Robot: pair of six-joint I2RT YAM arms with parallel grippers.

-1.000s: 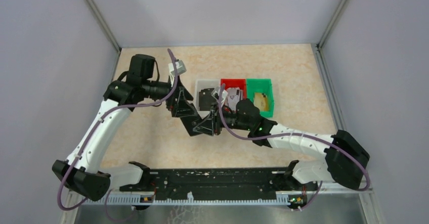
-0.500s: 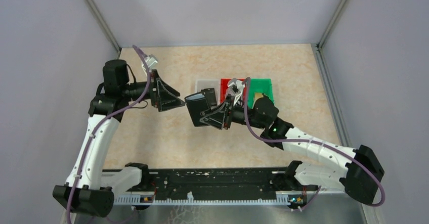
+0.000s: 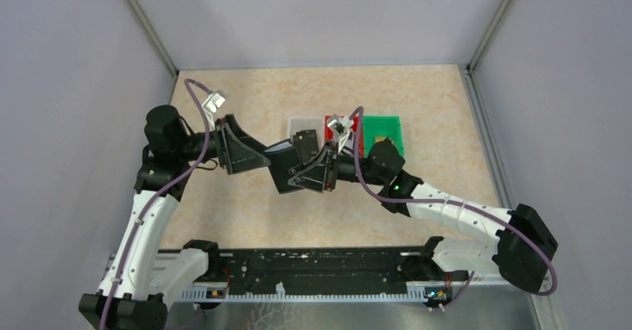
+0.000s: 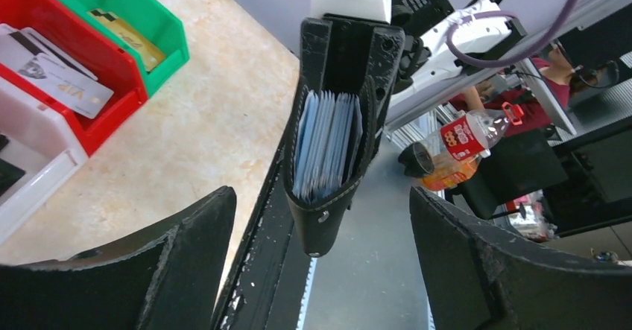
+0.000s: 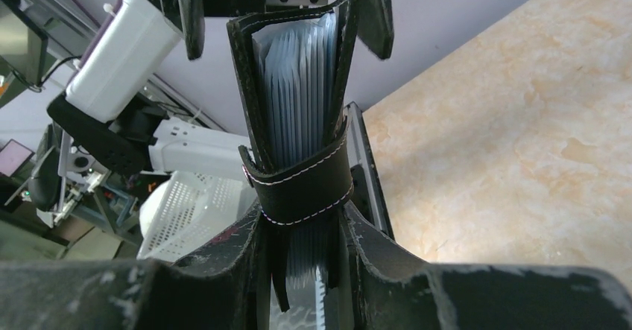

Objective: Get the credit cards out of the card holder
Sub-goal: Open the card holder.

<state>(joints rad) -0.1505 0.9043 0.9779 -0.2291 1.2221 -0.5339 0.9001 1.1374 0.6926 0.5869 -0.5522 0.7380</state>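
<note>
1. While the right gripper (image 5: 302, 222) stays out over the middle of the surface (image 4: 194, 114), it grasps the card holder (image 5: 298, 106) by one end and holds it in the air, just in front of the row of bins.
2. A black strap (image 5: 298, 188) with pale stitching wraps around the holder just beyond the right gripper's fingers.
3. Past the strap the black covers gape, and the grey-blue inner slots (image 4: 324, 144) fan out between them.
4. Whether any card sits in those slots cannot be told.
5. The left gripper (image 4: 320, 200) is released, its jaws spread wide, and it faces the holder's free end.
6. From the right wrist view, its two fingers stand close on either side of that end; contact cannot be made out.
7. Grey-white credit cards (image 4: 63, 80) lie in the red bin (image 4: 112, 114), one of them marked VIP.
8. A gold credit card (image 4: 127, 36) lies in the green bin (image 4: 160, 32), which touches the red one.
9. A white bin (image 4: 37, 173) stands against the red bin's other side.
</note>
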